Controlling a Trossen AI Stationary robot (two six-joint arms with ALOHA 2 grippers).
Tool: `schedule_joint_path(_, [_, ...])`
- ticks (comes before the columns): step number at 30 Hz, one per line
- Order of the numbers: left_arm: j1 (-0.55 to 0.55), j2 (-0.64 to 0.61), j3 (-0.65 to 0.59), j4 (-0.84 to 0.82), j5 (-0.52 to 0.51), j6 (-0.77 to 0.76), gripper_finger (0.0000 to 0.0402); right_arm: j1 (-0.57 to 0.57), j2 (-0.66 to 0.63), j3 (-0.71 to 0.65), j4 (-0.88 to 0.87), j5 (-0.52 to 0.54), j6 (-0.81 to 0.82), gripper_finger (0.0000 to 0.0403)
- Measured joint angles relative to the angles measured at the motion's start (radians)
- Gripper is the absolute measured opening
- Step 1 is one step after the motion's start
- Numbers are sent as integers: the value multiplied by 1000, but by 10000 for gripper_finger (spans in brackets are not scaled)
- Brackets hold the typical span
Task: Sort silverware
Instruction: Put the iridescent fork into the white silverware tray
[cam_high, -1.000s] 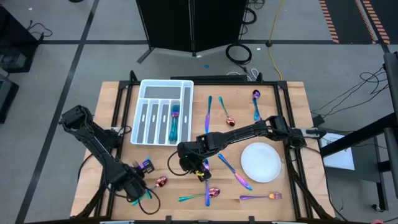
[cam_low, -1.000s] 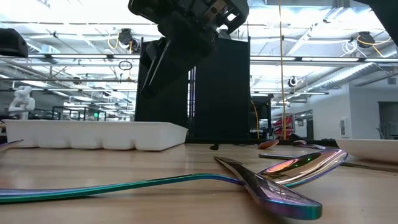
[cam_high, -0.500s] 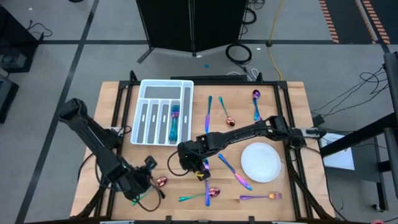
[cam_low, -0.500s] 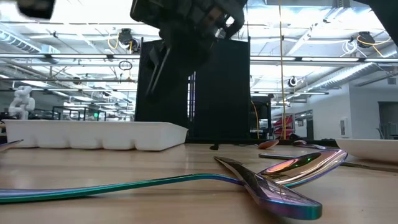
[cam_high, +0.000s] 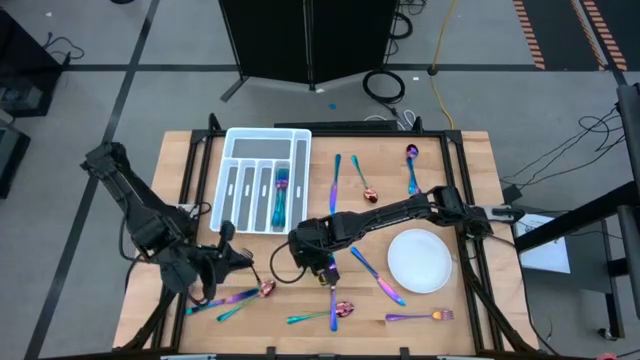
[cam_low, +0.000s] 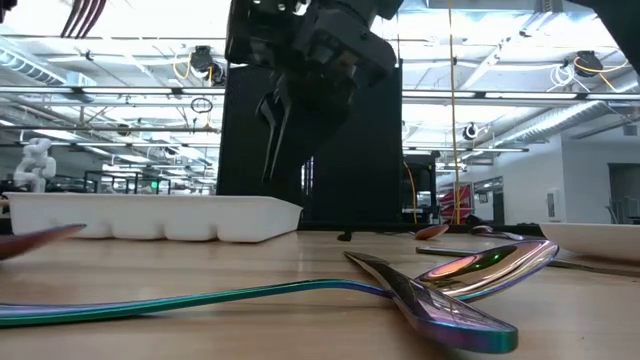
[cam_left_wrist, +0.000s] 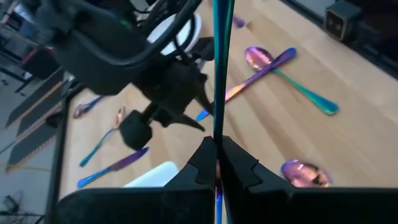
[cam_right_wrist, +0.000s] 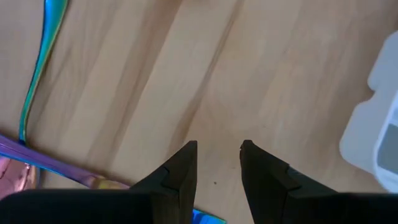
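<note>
I see a rainbow utensil (cam_left_wrist: 220, 74) pinched between my left gripper's (cam_left_wrist: 217, 163) closed fingers, held off the table just in front of the white tray (cam_high: 262, 180). More silverware (cam_high: 335, 311) lies scattered beyond it. My right gripper (cam_right_wrist: 216, 167) hovers near the tray's corner, fingers partly apart, holding nothing.

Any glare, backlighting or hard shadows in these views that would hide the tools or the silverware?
Low view: ceiling lights behind leave the right tool a dark silhouette; the near spoon shows a bright sheen. High view: even light, soft shadows on the table. Left wrist view: no glare on the piece of silverware in the left tool.
</note>
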Motion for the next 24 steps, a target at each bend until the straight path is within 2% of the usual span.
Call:
schedule_joint_path(5, [0,-37,0,-91,-22,-3,4,-7,-3,0,20,0,-11,107])
schedule_joint_path(9, [0,-38,0,-212,-22,-3,4,-22,-29,0,-18,10,0,107])
schedule_joint_path(12, [4,-38,0,-320,-22,-3,4,-30,-57,0,-25,56,-2,107])
schedule_joint_path(16, [33,-35,0,-431,-33,6,4,-55,-96,0,-19,54,-26,107])
schedule_joint_path(19, [60,-14,0,-431,-77,100,4,-92,-126,1,70,69,78,105])
schedule_joint_path(24, [112,61,0,-440,-156,289,4,-148,-150,1,77,45,206,98])
